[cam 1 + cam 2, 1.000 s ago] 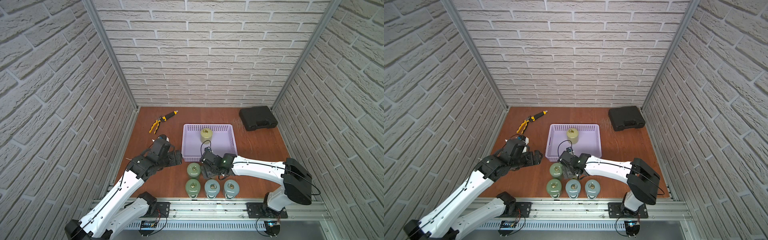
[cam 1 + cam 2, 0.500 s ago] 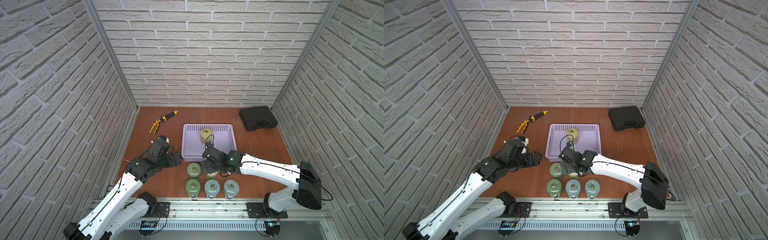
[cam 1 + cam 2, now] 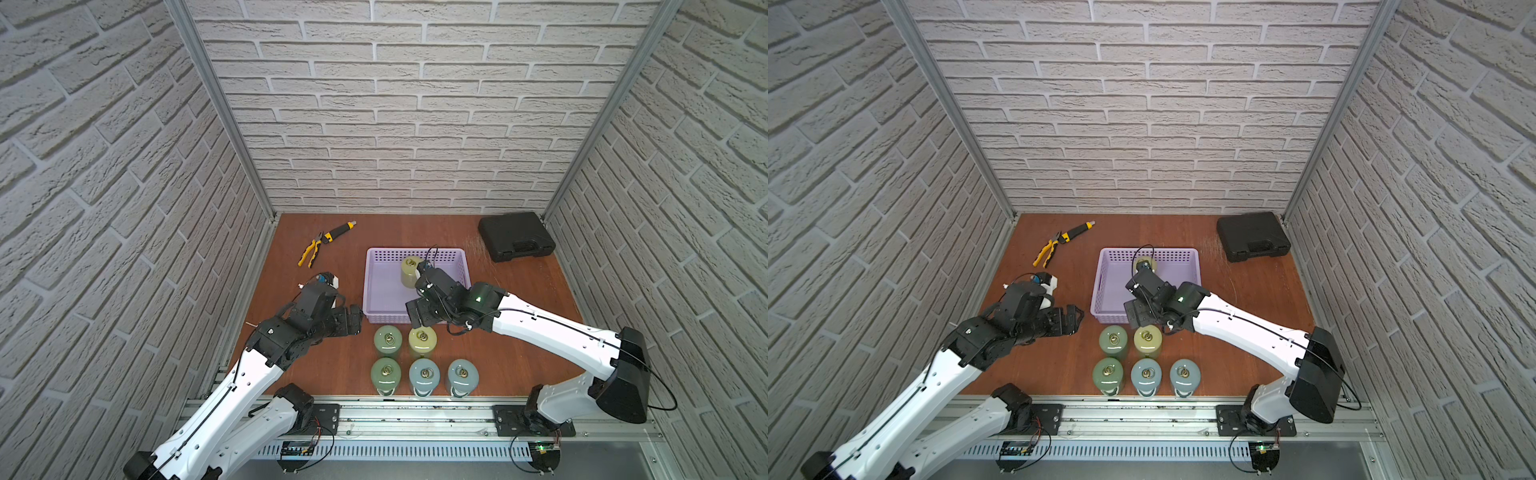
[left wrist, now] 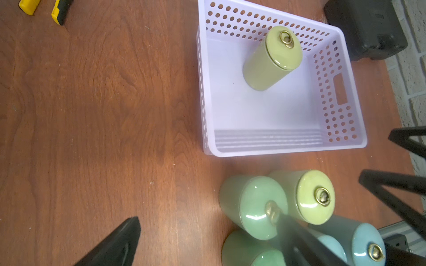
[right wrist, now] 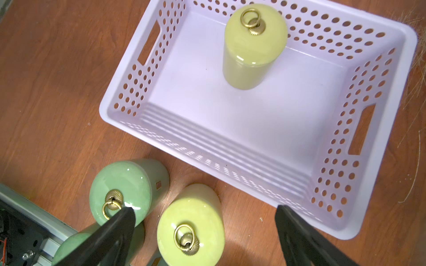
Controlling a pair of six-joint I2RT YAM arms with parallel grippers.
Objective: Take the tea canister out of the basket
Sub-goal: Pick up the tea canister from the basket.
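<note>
Hovering by the near wall of the basket (image 5: pixel 230 149), right gripper (image 5: pixel 205 210) gapes wide, empty, apparently lining up the 1 canister (image 5: pixel 251 46) inside; left gripper (image 3: pixel 354 320), likewise wide and empty, sits clear.

Right claw (image 3: pixel 424 316) off tabletop yellow-green canister (image 3: pixel 422 338), now over basket (image 3: pixel 366 286) near rim

You have no legible writing, brand or number anywhere in these views. The green canister (image 5: pixel 124 182) just outside the basket (image 5: pixel 230 156) carries a small brown square mark on its side, too small for you to read.
</note>
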